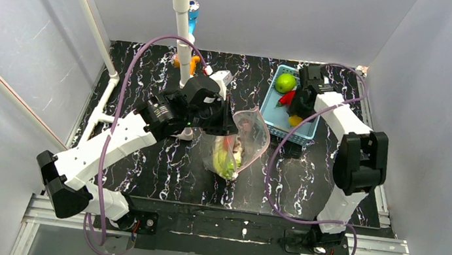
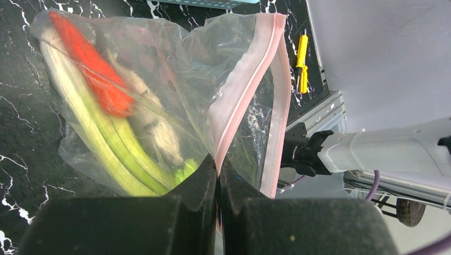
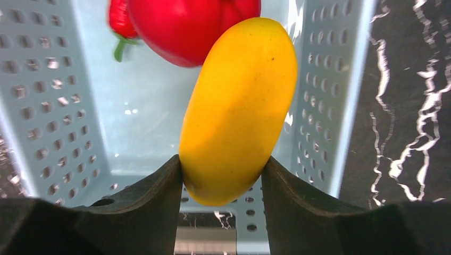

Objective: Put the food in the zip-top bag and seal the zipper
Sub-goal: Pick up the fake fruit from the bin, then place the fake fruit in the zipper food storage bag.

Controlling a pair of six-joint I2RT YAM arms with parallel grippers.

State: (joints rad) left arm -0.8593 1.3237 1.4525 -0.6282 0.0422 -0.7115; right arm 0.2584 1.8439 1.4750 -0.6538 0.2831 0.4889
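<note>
The clear zip-top bag (image 1: pixel 241 144) hangs open at mid table. My left gripper (image 2: pixel 218 164) is shut on its pink zipper strip (image 2: pixel 242 101) and holds the mouth up. Inside the bag lie the white-green leek (image 2: pixel 101 138) and an orange-red carrot (image 2: pixel 93 69). My right gripper (image 3: pixel 222 178) is shut on the yellow fruit (image 3: pixel 239 106), over the light-blue basket (image 3: pixel 74 106). A red tomato (image 3: pixel 183 26) and a red chilli (image 3: pixel 118 18) lie in the basket behind it. In the top view the basket (image 1: pixel 271 114) also holds a green round fruit (image 1: pixel 285 82).
A white pole (image 1: pixel 181 23) on a stand rises at the back centre. A yellow-handled tool (image 2: pixel 302 61) lies on the black marbled table (image 1: pixel 160 158) near the rail. White walls close in left, right and back.
</note>
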